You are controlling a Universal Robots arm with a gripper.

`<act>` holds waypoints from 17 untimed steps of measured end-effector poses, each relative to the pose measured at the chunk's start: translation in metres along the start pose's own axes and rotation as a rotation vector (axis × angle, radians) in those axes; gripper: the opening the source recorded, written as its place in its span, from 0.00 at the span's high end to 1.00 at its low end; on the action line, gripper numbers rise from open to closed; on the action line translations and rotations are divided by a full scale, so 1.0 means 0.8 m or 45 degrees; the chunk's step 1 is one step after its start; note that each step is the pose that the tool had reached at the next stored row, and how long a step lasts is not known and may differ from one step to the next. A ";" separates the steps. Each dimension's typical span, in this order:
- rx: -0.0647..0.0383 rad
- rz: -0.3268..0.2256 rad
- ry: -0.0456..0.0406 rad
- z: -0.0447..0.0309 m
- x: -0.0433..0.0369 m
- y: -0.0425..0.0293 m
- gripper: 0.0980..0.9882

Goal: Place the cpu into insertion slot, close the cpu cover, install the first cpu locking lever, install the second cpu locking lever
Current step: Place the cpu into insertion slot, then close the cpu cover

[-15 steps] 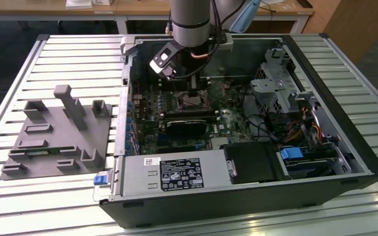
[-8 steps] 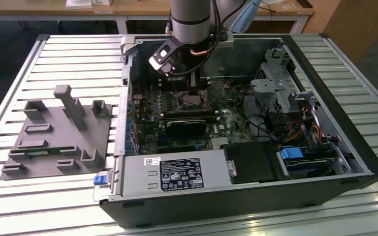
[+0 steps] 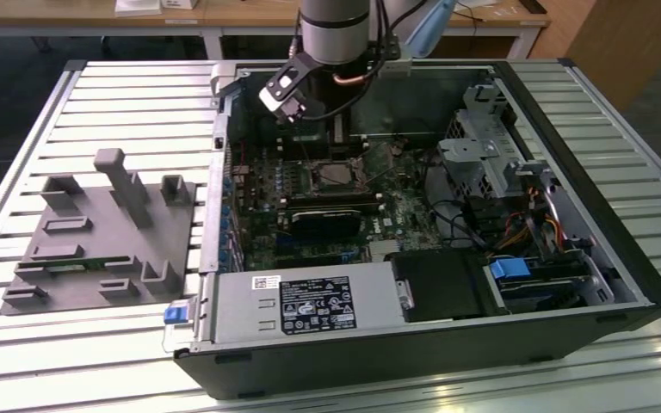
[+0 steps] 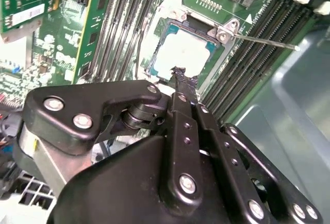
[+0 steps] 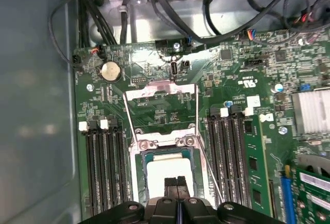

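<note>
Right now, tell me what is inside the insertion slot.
The cpu lies inside the insertion slot, its silvery top showing. The end effector covers part of the chip's edge, and whatever lies beneath the chip cannot be seen.

We see a pale slatted metal table [image 3: 113,95] across the exterior view, its near slats glaring with bright light. Behind it stand a wooden desk [image 3: 250,13] on white legs, a wooden cabinet [image 3: 623,43] at the exterior view's right, and dark floor [image 3: 9,47] beneath
</note>
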State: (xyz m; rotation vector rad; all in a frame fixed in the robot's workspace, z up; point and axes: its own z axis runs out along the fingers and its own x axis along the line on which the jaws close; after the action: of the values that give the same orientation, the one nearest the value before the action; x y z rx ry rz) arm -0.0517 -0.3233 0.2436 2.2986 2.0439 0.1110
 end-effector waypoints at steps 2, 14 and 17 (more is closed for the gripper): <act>0.000 0.002 0.000 -0.0082 0.000 0.0008 0.99; 0.000 0.006 -0.001 -0.0251 0.000 0.0031 0.99; 0.000 0.006 -0.001 -0.0253 0.000 0.0035 0.99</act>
State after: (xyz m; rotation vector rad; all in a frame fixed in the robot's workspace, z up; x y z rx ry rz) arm -0.0508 -0.3233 0.2640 2.3035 2.0379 0.1104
